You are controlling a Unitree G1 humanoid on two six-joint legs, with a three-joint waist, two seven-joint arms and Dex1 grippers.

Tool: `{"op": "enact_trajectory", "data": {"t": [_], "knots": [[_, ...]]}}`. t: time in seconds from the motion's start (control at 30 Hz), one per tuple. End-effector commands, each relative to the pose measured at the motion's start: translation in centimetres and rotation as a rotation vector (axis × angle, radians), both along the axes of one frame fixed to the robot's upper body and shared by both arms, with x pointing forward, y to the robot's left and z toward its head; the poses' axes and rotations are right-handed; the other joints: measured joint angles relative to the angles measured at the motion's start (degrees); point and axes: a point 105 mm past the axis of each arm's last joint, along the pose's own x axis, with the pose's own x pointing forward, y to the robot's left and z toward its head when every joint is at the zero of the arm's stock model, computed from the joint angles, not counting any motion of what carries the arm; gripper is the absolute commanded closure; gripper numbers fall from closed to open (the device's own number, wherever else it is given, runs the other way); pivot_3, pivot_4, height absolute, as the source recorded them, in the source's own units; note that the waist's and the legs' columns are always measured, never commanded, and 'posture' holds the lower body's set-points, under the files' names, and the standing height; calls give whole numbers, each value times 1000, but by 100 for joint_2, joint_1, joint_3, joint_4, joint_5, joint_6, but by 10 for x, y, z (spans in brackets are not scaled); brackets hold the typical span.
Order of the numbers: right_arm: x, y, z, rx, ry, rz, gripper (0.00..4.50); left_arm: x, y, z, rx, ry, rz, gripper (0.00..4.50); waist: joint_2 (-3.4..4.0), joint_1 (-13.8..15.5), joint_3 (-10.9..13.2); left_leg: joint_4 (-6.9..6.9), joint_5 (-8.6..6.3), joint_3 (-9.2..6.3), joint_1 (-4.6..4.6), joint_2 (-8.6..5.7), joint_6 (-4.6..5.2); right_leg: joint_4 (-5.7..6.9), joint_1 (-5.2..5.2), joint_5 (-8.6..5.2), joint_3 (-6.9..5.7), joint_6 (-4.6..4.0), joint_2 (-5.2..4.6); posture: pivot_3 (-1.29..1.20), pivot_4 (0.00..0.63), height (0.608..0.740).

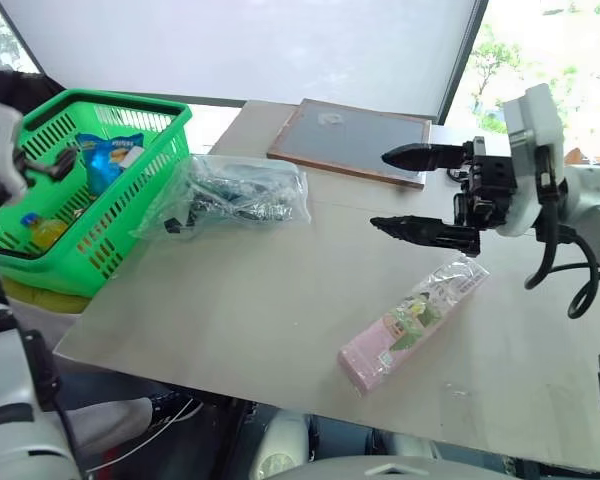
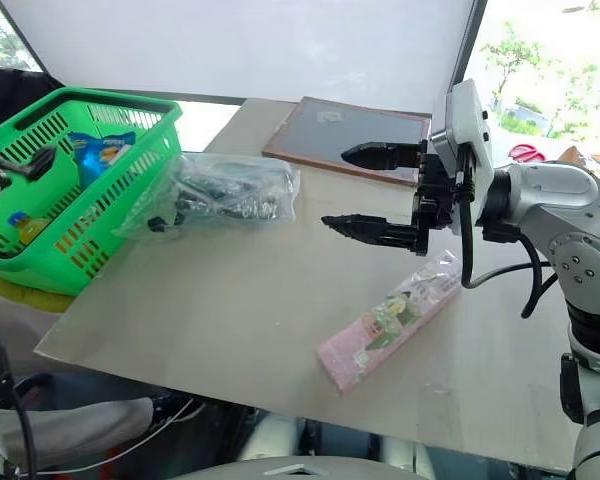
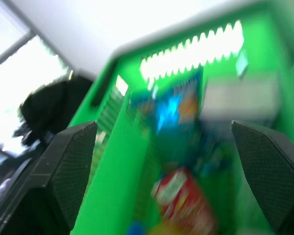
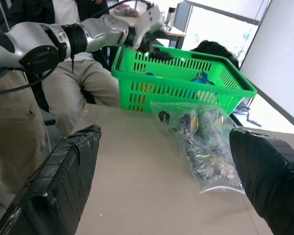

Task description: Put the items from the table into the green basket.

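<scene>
Nearest our head camera, the long pink packet (image 1: 412, 322) lies flat on the table (image 1: 230, 300), just below our right gripper (image 1: 420, 190), whose two black fingers stand spread with nothing between them. Farther off, the large see-through plastic bag (image 1: 235, 192) rests on the tabletop, touching or almost touching the wall of the green basket (image 1: 100, 240) at the table's left edge. Inside that basket we see the small orange-juice bottle (image 1: 42, 230) beside a blue snack bag (image 1: 110, 155), so we judge several items delivered and more left to move. Our left gripper (image 3: 171, 161) hangs over the basket's interior, fingers wide apart and empty. A dark framed board (image 1: 355, 138) sits at the table's far side.
</scene>
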Motion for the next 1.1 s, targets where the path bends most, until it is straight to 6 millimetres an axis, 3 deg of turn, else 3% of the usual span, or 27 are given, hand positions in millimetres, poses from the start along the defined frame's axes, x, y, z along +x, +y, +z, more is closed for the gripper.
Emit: {"op": "enact_trajectory", "data": {"t": [0.03,0.1,0.2,0.27,0.33,0.37,0.53,0.7,0.97,1.1], "knots": [[-5,-12,4,-3,-44,-42,0,-3,-109,18,-115,-21,-465,40,9,-21,-12,4,0,0,2,-1,1,0,6,1,1,1,0,109,10,740],[-6,-24,-5,-43,-27,-92,0,-18,-166,-14,-184,176,-651,40,36,-52,-28,13,-7,0,12,-6,13,-4,25,1,4,3,-7,94,12,740],[-14,-38,-17,-105,-3,-132,0,-42,-205,-50,-180,410,-698,40,37,-180,-27,17,-9,1,21,-7,17,-3,35,0,8,5,-3,65,23,740],[-20,-52,-27,-154,32,-173,0,-68,-236,-71,-278,648,-825,40,38,-262,-24,17,-6,-3,24,2,13,4,35,-1,9,4,17,48,29,740],[-34,-68,-38,-214,88,-201,0,-89,-263,-84,-322,834,-931,40,44,-274,-19,17,1,-16,29,12,2,10,36,-2,8,2,35,4,43,740],[-40,-75,-42,-241,110,-218,0,-89,-273,-87,-364,877,-945,40,59,-254,-10,16,3,-22,35,13,0,11,44,-2,7,2,39,-20,49,740],[-54,-95,-50,-297,144,-322,0,-87,-310,-94,-431,1022,-975,40,85,-327,8,14,-12,-30,129,8,23,-6,142,-6,5,5,43,-97,62,740],[-63,-97,-53,-298,153,-363,0,-89,-337,-111,-308,1118,-978,40,86,-543,15,9,-3,-24,132,6,6,-8,143,-6,20,4,44,-142,74,740],[-71,-98,-57,-294,168,-401,0,-72,-374,-141,-153,1208,-921,40,96,-554,55,7,-11,-22,126,5,20,-15,136,-7,25,2,42,-181,99,740],[-80,-97,-56,-286,176,-393,0,-73,-398,-153,-133,1279,-964,40,107,-554,112,6,-13,-21,119,4,22,-15,127,-7,26,0,39,-223,110,740]]}}
